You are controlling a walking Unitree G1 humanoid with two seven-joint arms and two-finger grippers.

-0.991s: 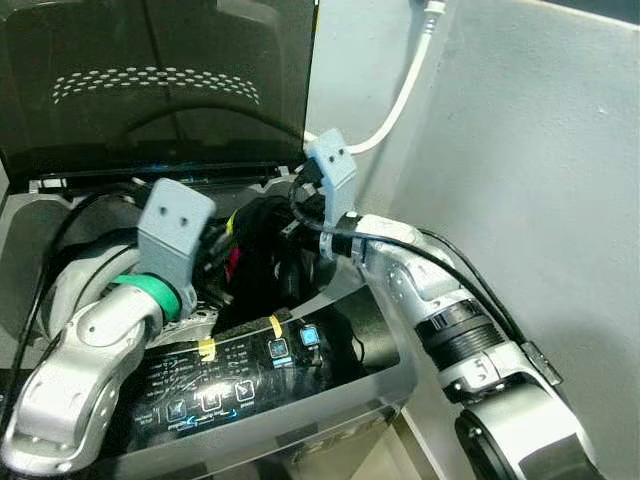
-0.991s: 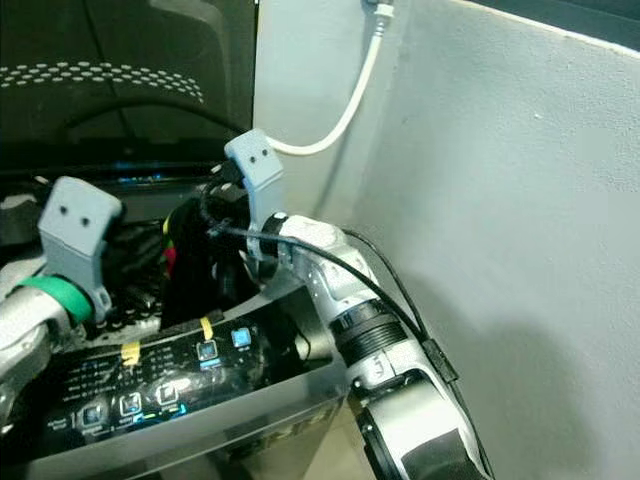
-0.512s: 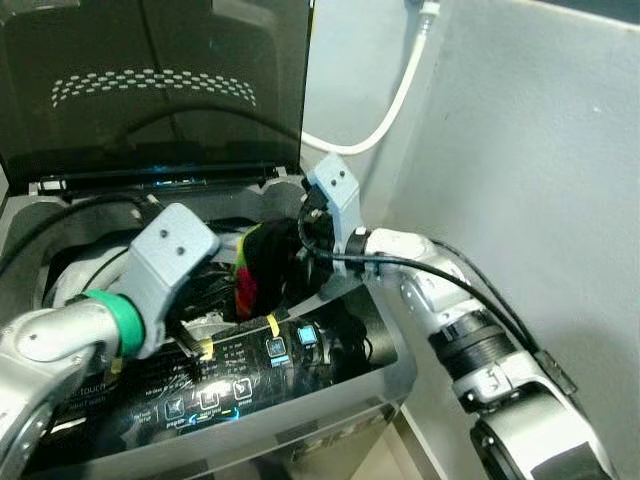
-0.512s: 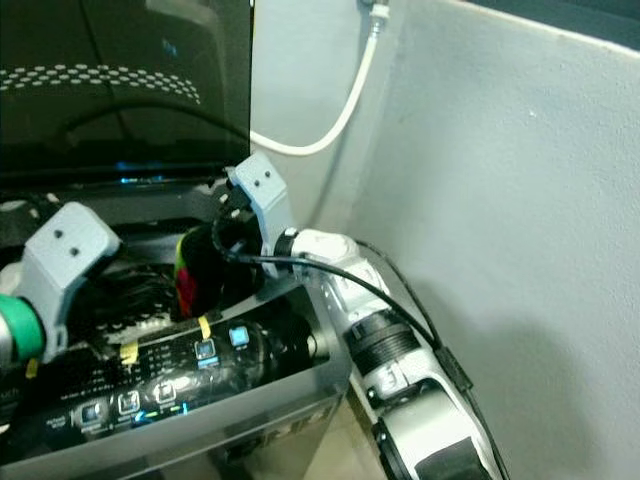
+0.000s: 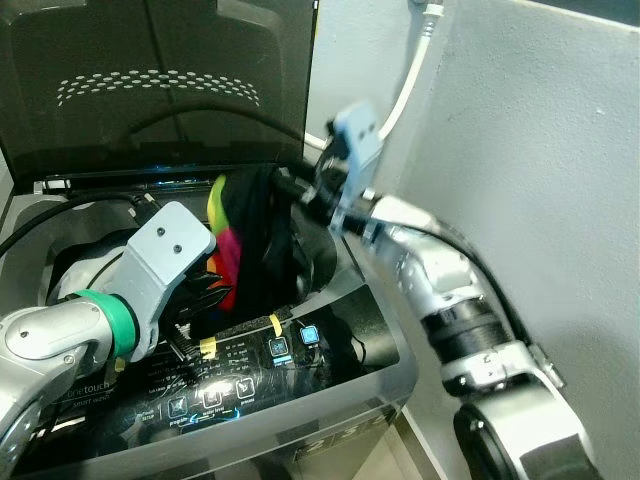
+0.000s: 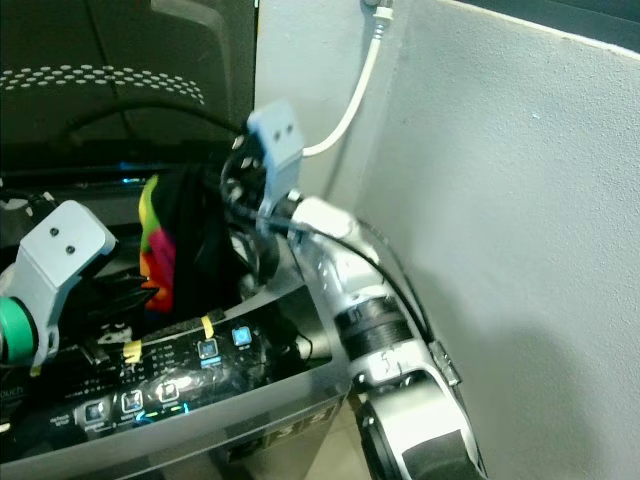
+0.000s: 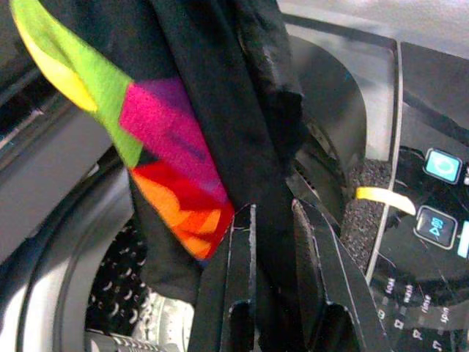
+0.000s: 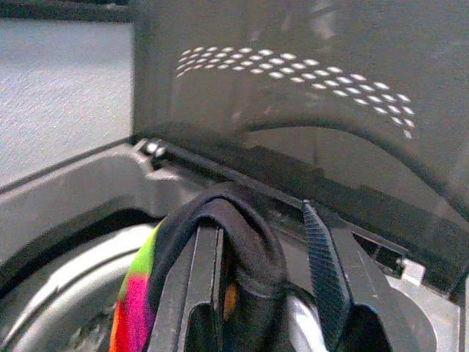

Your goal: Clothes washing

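A black garment (image 5: 255, 230) with a green, pink and orange patch hangs over the open drum (image 7: 124, 293) of a top-loading washing machine (image 5: 385, 385). My right gripper (image 5: 300, 190) is shut on the garment's top fold; in the right wrist view the cloth (image 8: 220, 220) loops over one finger (image 8: 209, 271). My left gripper (image 5: 205, 290) sits low at the drum's front, right against the garment's hanging lower end (image 7: 205, 110). The black cloth runs between its fingers.
The dark lid (image 5: 150, 90) stands upright behind the drum. A lit control panel (image 5: 250, 370) runs along the front edge. A grey wall (image 5: 540, 200) is close on the right, with a white hose (image 5: 410, 80) coming down it.
My right gripper has risen out of the drum, pulling the garment up so it now hangs free. My left gripper drew back from the drum toward the front and has since held still.
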